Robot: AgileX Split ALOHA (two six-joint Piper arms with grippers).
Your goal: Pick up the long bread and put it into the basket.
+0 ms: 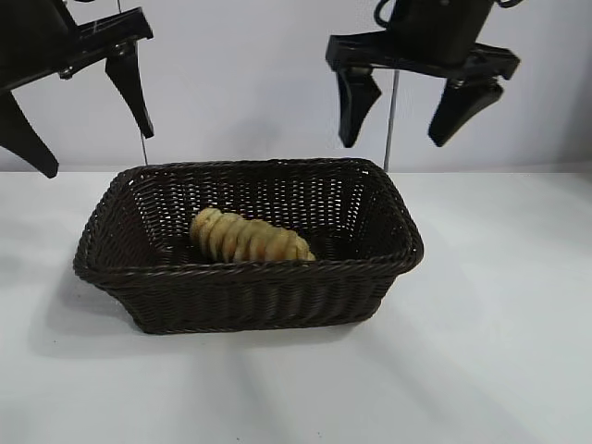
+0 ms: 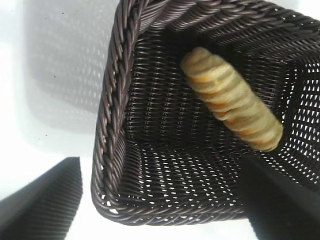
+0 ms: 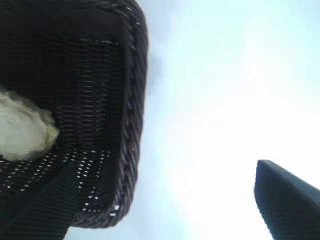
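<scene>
Ridged golden-tan long bread (image 1: pixel 248 238) lies inside dark brown woven wicker basket (image 1: pixel 250 296) on white bench (image 1: pixel 481 351). Left gripper (image 1: pixel 88 116) and right gripper (image 1: pixel 407 106) hover above, jaws spread, empty.

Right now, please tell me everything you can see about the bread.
The bread is an oblong golden-tan loaf with darker crosswise ridges, so it looks twisted or coiled. It seems whole. It lies on its side on the woven floor of the basket, set at a slant, nearer the front wall than the back one. Only the basket touches it; whether an end leans on a wall I cannot tell. Both grippers hang open above, away from it.
</scene>
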